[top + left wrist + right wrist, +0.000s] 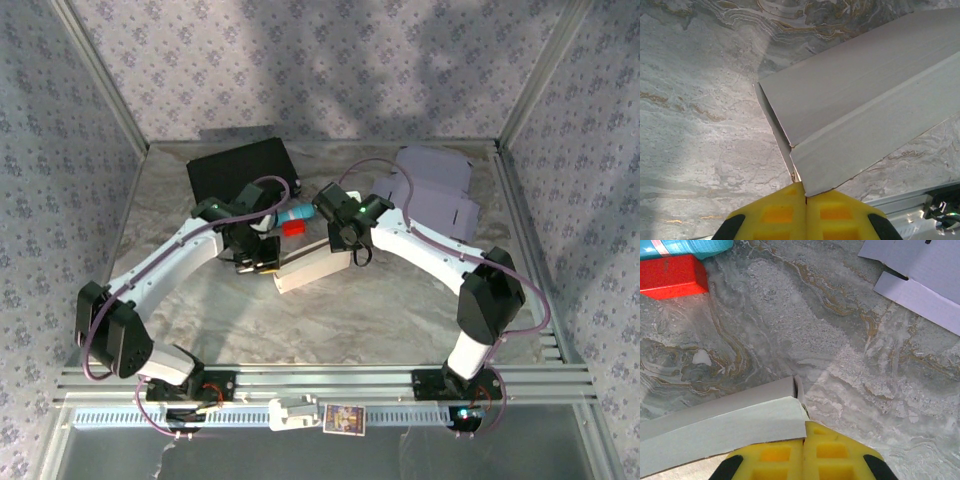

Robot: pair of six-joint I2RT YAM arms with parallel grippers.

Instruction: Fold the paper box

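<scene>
The white paper box (315, 267) lies half folded in the middle of the marble table, between the two arms. My left gripper (255, 262) is shut on its left end; in the left wrist view the yellow fingertips (785, 212) pinch a flap of the paper box (865, 115) where two panels meet. My right gripper (350, 252) is shut on the right end; in the right wrist view the yellow fingertips (827, 452) clamp the corner of the paper box (720, 432).
A black box (240, 168) sits at the back left. A flat lavender cardboard sheet (432, 190) lies at the back right. A red block (292, 228) and a blue tube (290, 214) lie just behind the paper box. An aluminium rail (320, 380) runs along the near edge.
</scene>
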